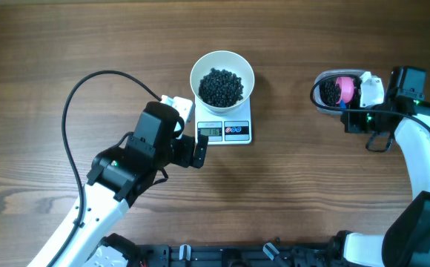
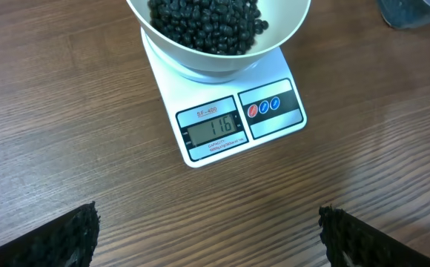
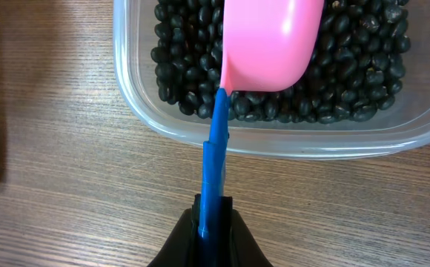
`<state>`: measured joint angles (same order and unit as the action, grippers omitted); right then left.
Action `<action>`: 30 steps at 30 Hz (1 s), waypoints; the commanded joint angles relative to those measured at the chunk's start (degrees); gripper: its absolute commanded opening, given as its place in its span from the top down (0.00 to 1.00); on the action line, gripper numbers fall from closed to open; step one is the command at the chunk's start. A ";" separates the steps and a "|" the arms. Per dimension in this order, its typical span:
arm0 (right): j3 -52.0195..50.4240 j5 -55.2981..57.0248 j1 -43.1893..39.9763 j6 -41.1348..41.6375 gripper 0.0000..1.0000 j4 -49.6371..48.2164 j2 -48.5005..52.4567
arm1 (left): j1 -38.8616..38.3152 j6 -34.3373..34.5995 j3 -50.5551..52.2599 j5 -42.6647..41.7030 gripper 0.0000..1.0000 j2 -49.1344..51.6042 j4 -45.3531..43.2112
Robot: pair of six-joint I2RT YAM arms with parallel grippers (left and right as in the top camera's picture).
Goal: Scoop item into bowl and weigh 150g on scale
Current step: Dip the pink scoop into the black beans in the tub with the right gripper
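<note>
Over on the left, the left pincer (image 2: pixel 207 241) hangs above the wooden tabletop (image 1: pixel 52 44) with its two fingers spread as wide as they go and nothing between them. It sits just in front of the scale (image 1: pixel 226 127), not touching it. The white bowl (image 1: pixel 196 74) stands on the back of the scale, its rim wider than the platform, and holds a heap of black beans (image 1: pixel 221 86). In the left wrist view the display reads 116. Well to the right is a clear plastic tub (image 3: pixel 274 141) with more of the same beans covering its bottom. The right pincer (image 3: pixel 209 222) is clamped tight on the blue handle of a scoop (image 3: pixel 270 44), whose pink cup sits over the tub, above the beans.
</note>
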<state>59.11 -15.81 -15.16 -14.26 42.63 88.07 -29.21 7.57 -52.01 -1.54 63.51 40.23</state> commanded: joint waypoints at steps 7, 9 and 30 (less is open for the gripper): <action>-0.61 -5.31 0.17 -3.56 0.96 1.14 1.18 | -0.26 -1.14 -0.17 0.33 0.00 0.04 -0.15; -0.61 -5.29 0.17 -3.58 0.96 1.20 1.18 | -0.26 -1.14 -0.17 0.35 0.00 0.04 -0.13; -0.61 -8.72 0.17 -3.50 0.96 3.37 1.16 | -0.26 -1.14 -0.17 0.33 0.00 0.04 -0.15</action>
<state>59.11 -20.99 -15.22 -16.62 45.04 88.07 -29.21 7.57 -52.01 -1.54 63.51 40.23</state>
